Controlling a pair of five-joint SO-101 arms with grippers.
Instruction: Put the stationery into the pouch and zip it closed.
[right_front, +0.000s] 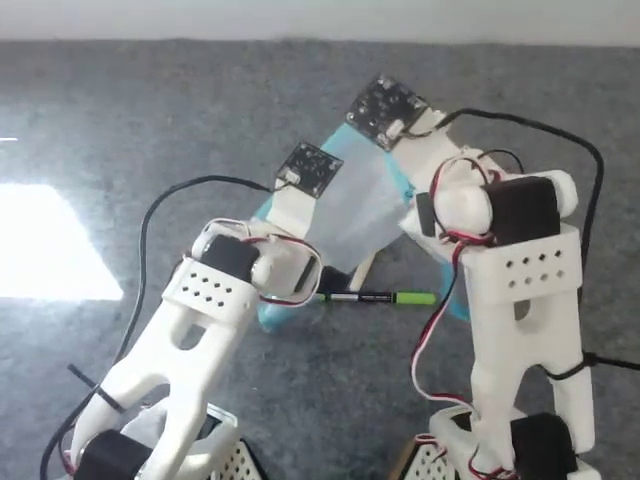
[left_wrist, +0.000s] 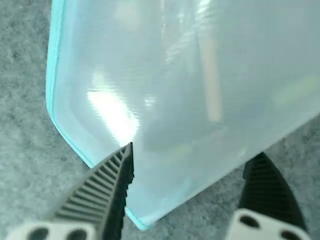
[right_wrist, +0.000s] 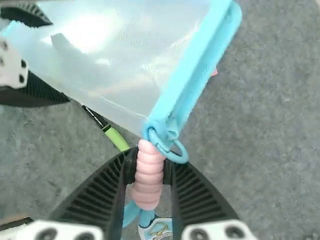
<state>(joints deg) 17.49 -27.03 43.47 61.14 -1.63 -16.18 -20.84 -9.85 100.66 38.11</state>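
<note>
Presently, the right gripper (right_wrist: 149, 167) is clamped narrowly on the pink ribbed pull (right_wrist: 146, 187), which hangs from the zip ring at one corner of the pouch (right_wrist: 120, 65). The left gripper (left_wrist: 195, 152) stands wide, jaws astride another corner of the pouch; contact cannot be determined. The pouch is translucent and blue-edged. Pale long shapes show through it, and whether they lie inside or beneath cannot be determined. A green-and-black pen (right_front: 378, 297) lies on the grey tabletop (right_front: 120, 120) at the pouch's 6 o'clock.

Grey carpet-like tabletop (right_front: 100, 110); bright light patch (right_front: 40, 245) at left edge; pale wall strip (right_front: 300, 18) behind.
</note>
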